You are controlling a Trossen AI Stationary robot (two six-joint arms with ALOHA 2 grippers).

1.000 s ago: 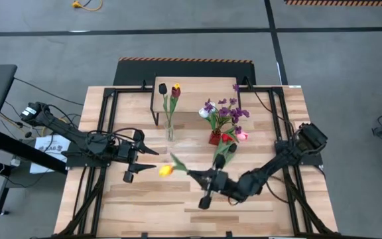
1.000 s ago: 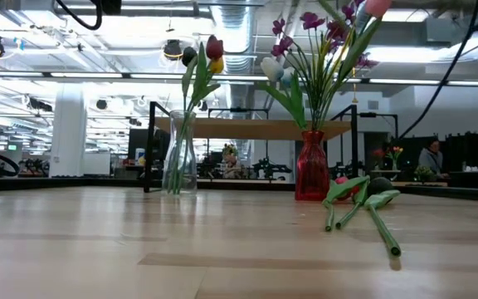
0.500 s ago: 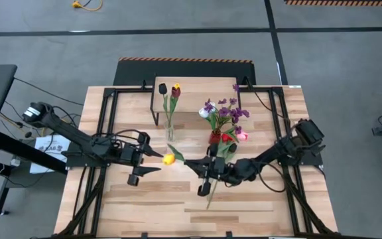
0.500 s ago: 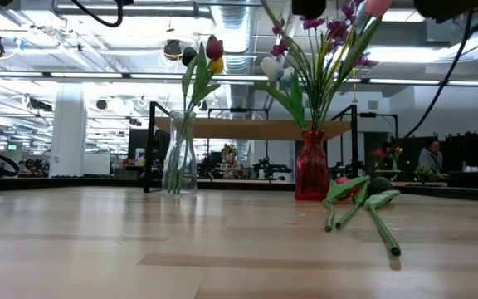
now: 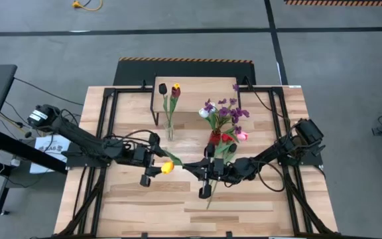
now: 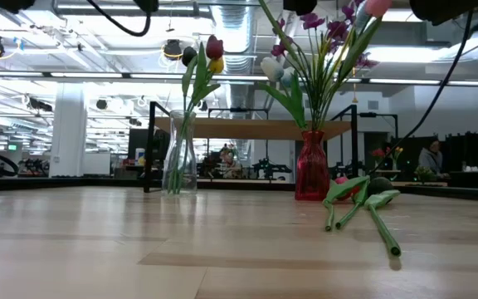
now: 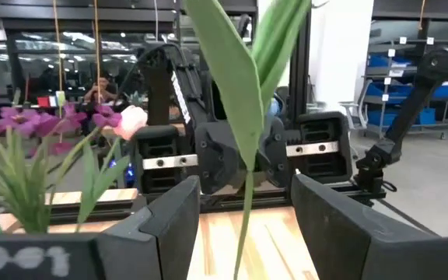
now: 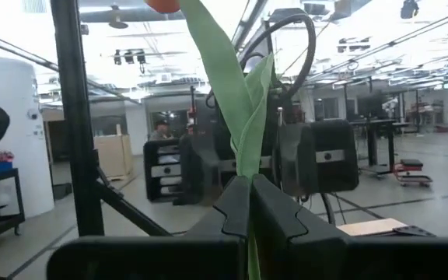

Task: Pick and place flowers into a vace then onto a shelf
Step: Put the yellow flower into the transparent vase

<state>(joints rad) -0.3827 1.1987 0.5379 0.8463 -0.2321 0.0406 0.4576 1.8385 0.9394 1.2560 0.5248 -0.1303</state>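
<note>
Bearing a yellow head and long green leaves, the tulip point(image 5: 168, 166) hangs above mid-worktop point(image 5: 178, 206), its stem clamped in the fully closed right tool point(image 5: 198, 169). Its head and upper stem lie between the spread fingers of the left tool point(image 5: 152, 164), which stands open around it without gripping.

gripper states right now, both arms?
Left gripper: open, fingers either side of the yellow tulip stem, not clamped.
Right gripper: shut on the yellow tulip stem, held up over the table.
</note>
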